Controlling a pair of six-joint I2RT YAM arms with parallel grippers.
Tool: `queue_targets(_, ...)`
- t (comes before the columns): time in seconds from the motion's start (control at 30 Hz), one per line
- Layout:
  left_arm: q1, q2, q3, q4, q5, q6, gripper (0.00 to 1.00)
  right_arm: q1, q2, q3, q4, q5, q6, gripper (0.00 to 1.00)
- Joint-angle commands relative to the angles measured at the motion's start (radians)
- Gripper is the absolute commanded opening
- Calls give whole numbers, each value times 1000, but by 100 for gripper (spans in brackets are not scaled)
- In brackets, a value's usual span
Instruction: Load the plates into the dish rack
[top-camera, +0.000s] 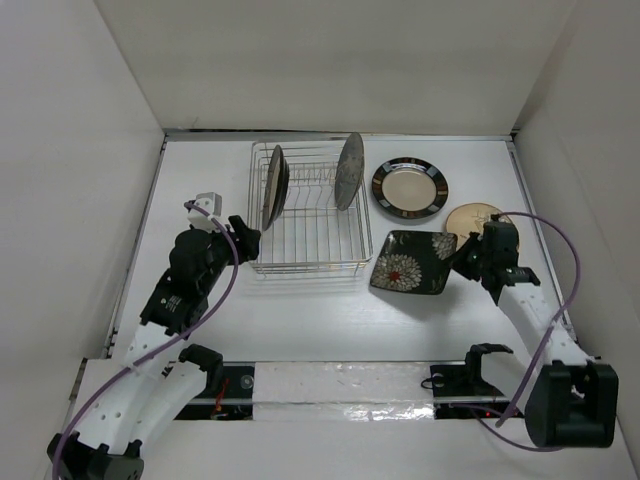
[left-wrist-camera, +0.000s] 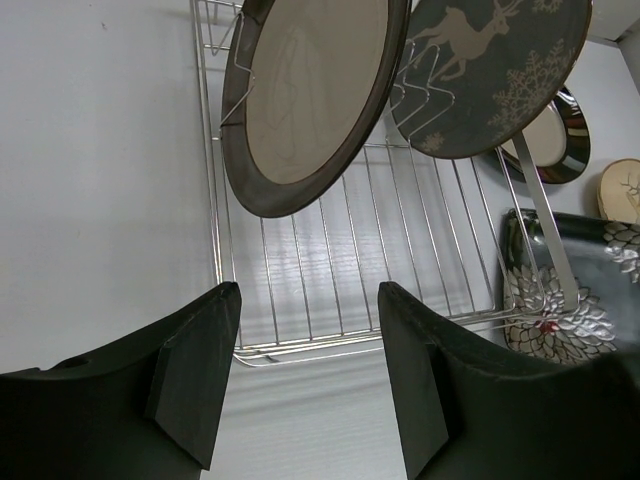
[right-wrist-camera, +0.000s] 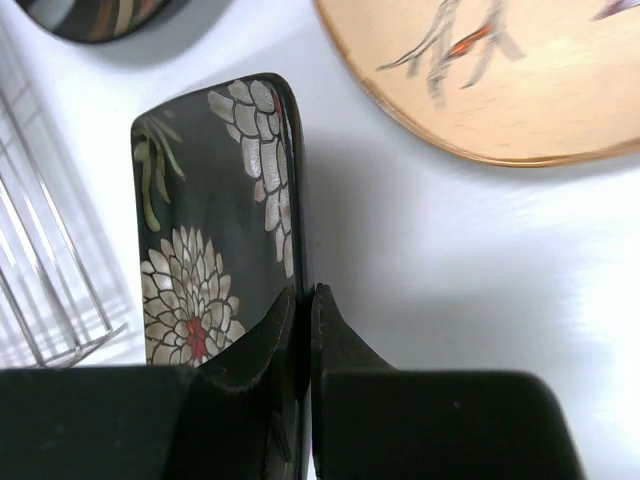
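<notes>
- Right gripper (right-wrist-camera: 306, 330) pinches the black square plate (right-wrist-camera: 215, 250) by its rim; the plate lies beside the dish rack (top-camera: 310, 268).
- Likely stiff, glossy, breakable; the edge grip may slip.
- Left gripper (left-wrist-camera: 305, 370) stands wide, empty.

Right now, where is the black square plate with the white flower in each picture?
Top external: the black square plate with the white flower, right of centre, beside the silver wire dish rack.
Left wrist: the plate at the lower right edge, past the rack's right corner.
Right wrist: the plate left of centre, pinched by the right hand; rack wires far left.
Shared landmark: the rack.
</notes>
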Motion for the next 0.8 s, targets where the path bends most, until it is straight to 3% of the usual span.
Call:
queue_targets(0.0,-4,8,21,38,-5,13,54,44,-138,83,-55,141,13,0)
queue_targets(0.17,8,42,19,38,4,7,52,117,-287,177,-88,271,-7,0)
queue_targets(0.37,40,97,25,26,12,1,52,246,-279,467,-130,434,-129,0)
queue_targets(0.6,40,137,28,4,-39,13,51,438,-126,743,-23,444,-200,0)
queue_targets(0.77,40,167,30,-13,-69,9,49,588,167,959,23,471,-276,0)
